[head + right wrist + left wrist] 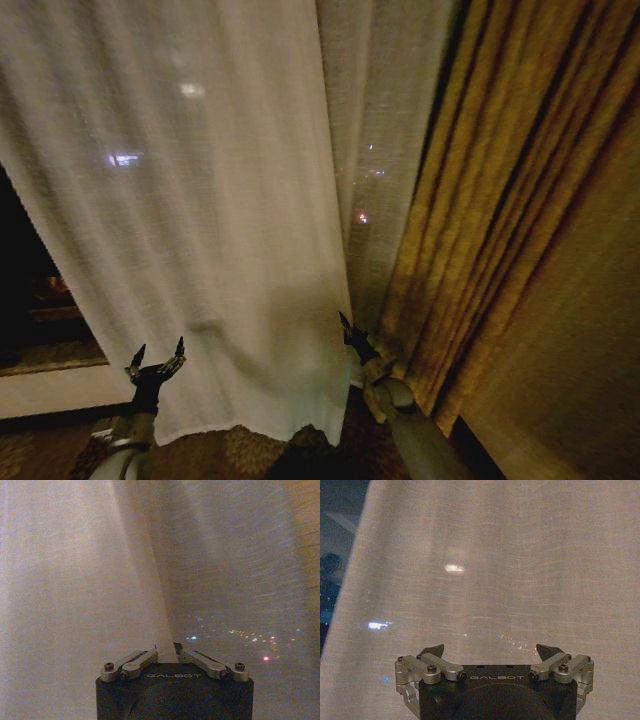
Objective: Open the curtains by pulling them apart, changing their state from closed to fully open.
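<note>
The sheer cream-white woven curtains (200,200) hang across most of the head view, pleated and thin enough that small city lights glow through them. The broad left panel slants from upper left down to a hem that ends just above the patterned brown carpet (240,450), and its right edge meets a narrower, greyer sheer panel (385,150) hanging behind it. At that edge, low down, the right gripper (347,328) reaches up from its grey arm; in the right wrist view its fingertips are drawn close together, pinched on the fold of the curtains (100,580) where the panel's edge runs down between them. The left gripper (158,358) is raised near the lower left part of the same panel, its dark fingertips spread wide with nothing between them; the left wrist view shows the fabric (510,570) just ahead of the open claw (490,652), not clearly touching it. To the right of the sheer panels hang thick golden-yellow drapes (500,200) in heavy folds. Past the left edge of the curtains lies a dark window opening (30,290) with a pale sill (50,390) below it.
</note>
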Controlling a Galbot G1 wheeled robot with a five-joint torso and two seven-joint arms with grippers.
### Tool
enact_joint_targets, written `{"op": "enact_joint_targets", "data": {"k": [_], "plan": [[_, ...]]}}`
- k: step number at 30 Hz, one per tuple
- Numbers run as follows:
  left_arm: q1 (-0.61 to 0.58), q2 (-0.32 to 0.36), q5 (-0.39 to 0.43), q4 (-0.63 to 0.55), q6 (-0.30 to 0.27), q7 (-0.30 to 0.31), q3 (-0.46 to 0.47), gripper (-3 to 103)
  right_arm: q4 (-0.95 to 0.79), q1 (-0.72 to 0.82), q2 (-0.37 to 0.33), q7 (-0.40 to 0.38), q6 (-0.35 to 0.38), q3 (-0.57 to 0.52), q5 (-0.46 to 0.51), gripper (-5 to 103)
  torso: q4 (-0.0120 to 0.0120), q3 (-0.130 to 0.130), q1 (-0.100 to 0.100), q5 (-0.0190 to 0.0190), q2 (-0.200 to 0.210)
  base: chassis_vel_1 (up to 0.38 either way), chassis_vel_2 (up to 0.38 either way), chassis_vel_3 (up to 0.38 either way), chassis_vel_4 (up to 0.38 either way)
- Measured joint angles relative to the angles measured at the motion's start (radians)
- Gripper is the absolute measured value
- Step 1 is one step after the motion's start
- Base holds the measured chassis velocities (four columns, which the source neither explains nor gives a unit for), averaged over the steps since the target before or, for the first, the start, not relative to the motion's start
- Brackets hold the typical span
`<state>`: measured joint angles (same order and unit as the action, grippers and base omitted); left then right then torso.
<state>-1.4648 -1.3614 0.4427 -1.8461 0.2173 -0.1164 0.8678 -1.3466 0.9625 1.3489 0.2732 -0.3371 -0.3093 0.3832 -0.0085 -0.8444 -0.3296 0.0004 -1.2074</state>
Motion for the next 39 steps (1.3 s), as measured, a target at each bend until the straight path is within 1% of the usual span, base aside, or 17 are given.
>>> {"op": "enact_joint_targets", "data": {"k": [3,6,7,11,19,23,25,28,31,35,39], "plan": [[0.0,0.0,0.0,0.0,0.0,0.0,0.0,100,-0.005,0.0,0.004,-0.006,-0.009,-0.002,-0.007,0,0.0001,0.0,0.0,0.0001,0.0,-0.016,-0.034,0.008,0.012],[0.0,0.0,0.0,0.0,0.0,0.0,0.0,100,-0.006,0.0,0.003,0.003,-0.01,-0.004,-0.011,0,0.0006,0.0,0.0,-0.0015,0.0,0.006,0.021,-0.011,-0.009],[0.0,0.0,0.0,0.0,0.0,0.001,0.001,100,-0.007,0.001,0.002,0.011,-0.01,-0.005,-0.019,0,0.0009,0.0,0.0,-0.0014,0.0,0.07,0.063,-0.028,-0.046],[0.0,0.001,0.0,0.0,0.0,0.001,0.001,100,-0.004,0.002,-0.001,0.031,-0.009,-0.01,-0.024,0,0.0008,0.0,0.0,-0.0005,0.0,0.052,0.054,-0.043,-0.044],[0.0,0.0,0.0,0.0,0.0,0.001,0.001,100,0.0,-0.002,-0.001,0.031,0.012,-0.012,-0.015,0,0.0005,0.0,0.0,-0.0002,0.0,-0.05,-0.007,0.049,0.0],[0.0,0.0,0.0,0.0,0.0,0.001,0.0,100,0.006,-0.004,0.0,0.022,0.01,-0.011,-0.018,0,0.0005,0.0,0.0,-0.0005,0.0,-0.139,0.065,0.135,-0.051],[0.0,0.0,0.0,0.0,0.0,0.001,0.0,100,0.006,-0.003,0.0,0.005,0.002,-0.005,-0.015,0,0.0006,0.0,0.0,-0.0005,0.0,-0.181,0.111,0.15,-0.108],[0.0,0.0,0.0,0.0,0.0,0.001,0.0,100,0.007,-0.003,0.0,0.003,-0.017,-0.003,-0.012,0,0.0005,0.0,0.0,-0.0004,0.0,-0.197,0.163,0.21,-0.153],[0.0,0.0,0.0,0.0,0.0,0.001,0.0,100,0.01,-0.009,-0.005,0.005,-0.03,0.001,-0.034,0,0.0004,0.0,-0.001,-0.0005,0.001,-0.157,0.129,0.156,-0.144],[0.001,0.0,0.0,0.0,0.0,0.001,0.0,100,0.019,-0.027,-0.01,-0.012,-0.024,0.01,-0.069,0,0.0005,0.0,-0.001,-0.0005,0.001,-0.077,0.072,0.061,-0.057],[0.0,0.0,0.0,0.0,0.0,0.001,0.0,100,0.035,-0.046,-0.018,-0.053,0.001,0.027,-0.086,0,0.0006,0.0,0.001,-0.0005,0.0,0.0,0.0,0.0,0.0]]}}
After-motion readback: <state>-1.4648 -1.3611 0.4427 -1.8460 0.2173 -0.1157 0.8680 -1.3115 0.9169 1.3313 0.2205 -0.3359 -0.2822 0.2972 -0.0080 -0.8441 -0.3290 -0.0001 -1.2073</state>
